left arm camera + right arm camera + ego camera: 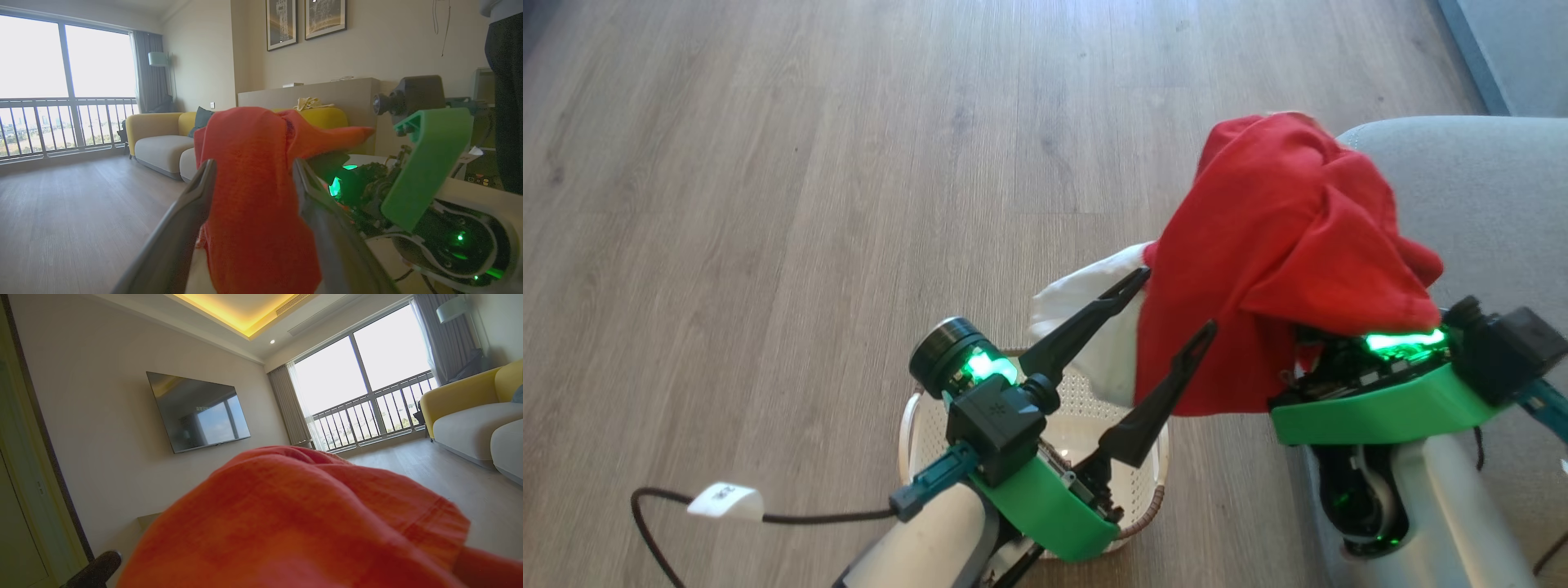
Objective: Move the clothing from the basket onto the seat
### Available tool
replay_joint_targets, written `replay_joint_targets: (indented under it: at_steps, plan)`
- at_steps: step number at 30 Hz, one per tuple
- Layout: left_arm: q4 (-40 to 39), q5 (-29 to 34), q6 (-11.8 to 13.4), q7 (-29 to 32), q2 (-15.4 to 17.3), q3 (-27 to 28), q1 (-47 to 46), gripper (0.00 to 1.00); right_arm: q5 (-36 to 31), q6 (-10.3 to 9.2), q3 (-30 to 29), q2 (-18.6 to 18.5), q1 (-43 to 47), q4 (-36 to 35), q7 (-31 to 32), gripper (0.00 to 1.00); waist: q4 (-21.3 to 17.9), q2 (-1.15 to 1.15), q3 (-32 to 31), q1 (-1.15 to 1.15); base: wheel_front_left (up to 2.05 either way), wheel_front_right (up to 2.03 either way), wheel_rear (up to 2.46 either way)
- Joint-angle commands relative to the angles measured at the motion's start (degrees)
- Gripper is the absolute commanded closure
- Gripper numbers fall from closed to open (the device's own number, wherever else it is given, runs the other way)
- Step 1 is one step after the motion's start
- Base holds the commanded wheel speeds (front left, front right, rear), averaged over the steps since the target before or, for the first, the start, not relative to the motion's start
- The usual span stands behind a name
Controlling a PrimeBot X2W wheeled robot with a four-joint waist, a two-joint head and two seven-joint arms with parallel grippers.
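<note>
A: How is the light?
B: Strong daylight. The window [65, 57] far ahead of the left tool [254, 163] burns out to white; a warm ceiling strip [229, 312] glows too.
A: And sharpness?
B: The clothing [294, 522] against the right wrist lens is a soft orange blur. The left tool's fingers [175, 237] smear near the lens. Wrist-view edges bow. The floor [768, 204] beyond the tool is evenly lit, shadows faint.

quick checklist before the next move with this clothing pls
1. Left gripper open: ok, jaws wide, clothing hanging between its fingers.
2. Right gripper grip: cannot tell, the clothing covers its fingers.
3. Clothing clear of basket: cannot tell, its white part hangs above it.
4. Clothing over seat: not ok, mostly beside the edge.
5. Seat free to receive: ok where visible.
</note>
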Motion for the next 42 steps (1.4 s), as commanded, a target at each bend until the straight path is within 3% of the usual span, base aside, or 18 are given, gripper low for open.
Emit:
replay_joint_targets:
  at_steps: [1, 14, 25, 42]
  plan:
    - [-1.0, -0.1, -0.2, -0.3, 0.0, 1.9, -1.5, 0.0, 0.6, 0.0, 0.4, 0.8, -1.0, -2.5, -0.1, 1.0, 0.0, 0.0, -0.1, 0.0, 0.0, 0.0, 0.0]
    - [9.5, 3.9, -0.5, -0.3, 0.0, 2.8, 2.0, 0.0, 3.1, 0.0, -4.9, 0.8, -0.3, -4.6, -0.1, 1.0, -0.1, 0.0, -0.9, 0.0, 0.0, 0.0, 0.0]
    - [15.7, 5.8, -0.5, -0.3, 0.0, 0.4, 3.5, 0.0, 2.8, 0.0, -7.3, 0.8, -0.6, -6.3, -0.1, 1.0, -0.4, 0.0, -0.7, 0.0, 0.0, 0.0, 0.0]
    - [16.8, 5.5, -0.5, -0.3, 0.1, -0.1, 4.6, 0.0, 2.6, 0.0, -8.6, 0.8, -0.5, -7.0, -0.1, 1.0, -1.2, 0.0, -0.7, 0.0, 0.0, 0.0, 0.0]
